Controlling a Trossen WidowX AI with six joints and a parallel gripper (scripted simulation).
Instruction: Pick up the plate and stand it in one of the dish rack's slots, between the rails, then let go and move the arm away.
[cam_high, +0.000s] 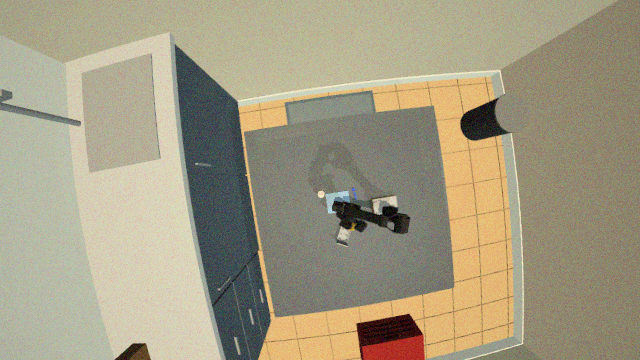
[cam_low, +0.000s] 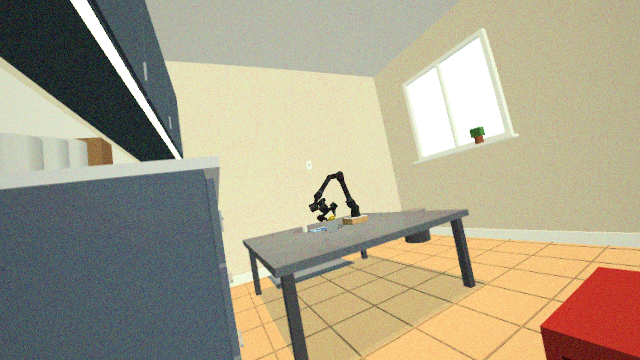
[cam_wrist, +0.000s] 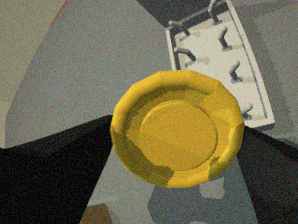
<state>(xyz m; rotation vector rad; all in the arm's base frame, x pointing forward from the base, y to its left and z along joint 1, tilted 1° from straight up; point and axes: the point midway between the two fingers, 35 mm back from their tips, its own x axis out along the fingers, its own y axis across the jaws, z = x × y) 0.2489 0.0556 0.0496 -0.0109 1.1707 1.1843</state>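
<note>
The yellow plate (cam_high: 353, 227) (cam_low: 331, 218) (cam_wrist: 178, 135) is held between the two dark fingers of my gripper (cam_wrist: 176, 128), which is shut on it at its opposite sides. The plate faces the wrist camera. From overhead only a narrow yellow strip of it shows, so it looks steeply tilted. The white dish rack (cam_high: 343, 234) (cam_wrist: 210, 47) has two rows of short grey pegs and a raised dark end. In the wrist view it lies beyond the plate, at the upper right. The plate hides its near corner. Overhead, the plate is close to the rack's upper right end; its height above the rack cannot be told.
A light blue square (cam_high: 336, 195) (cam_low: 317, 230) lies on the grey table (cam_high: 400, 150) (cam_low: 320, 247), with a small pale round object (cam_high: 321, 194) (cam_low: 304, 229) beside it. A small blue item (cam_high: 354, 193) lies near the square. The arm's base block (cam_high: 384, 201) (cam_low: 356, 220) is to the right.
</note>
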